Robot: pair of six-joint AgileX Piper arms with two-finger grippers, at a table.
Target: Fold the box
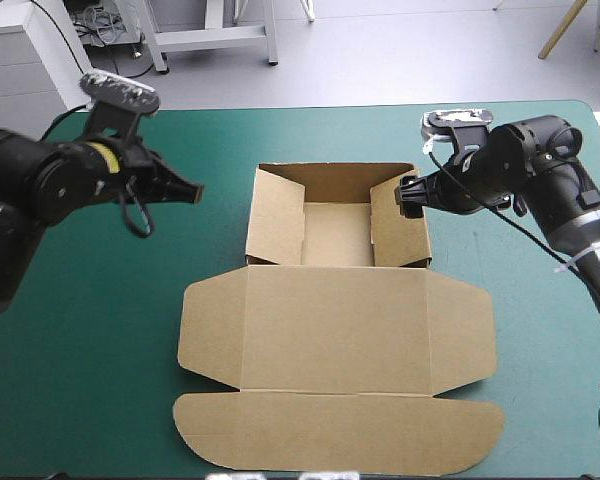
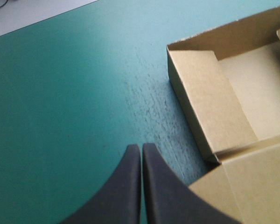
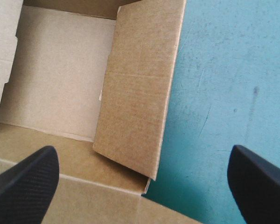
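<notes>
The brown box (image 1: 338, 300) lies in the middle of the table as an open tray (image 1: 336, 232) with raised walls at the far side and its lid (image 1: 336, 390) flat toward the near edge. My left gripper (image 1: 192, 191) hovers left of the tray's left wall, apart from it, its black fingers (image 2: 141, 156) shut and empty, the wall (image 2: 210, 109) ahead and to one side. My right gripper (image 1: 410, 195) hangs at the tray's right wall; its fingers stand wide open, and the wall (image 3: 140, 88) lies between them below. Nothing is held.
The teal-green cover (image 1: 100, 330) shows bare to the left and right of the box. The lid's curved flap (image 1: 338, 432) reaches close to the table's near edge. The far edge runs just beyond the tray.
</notes>
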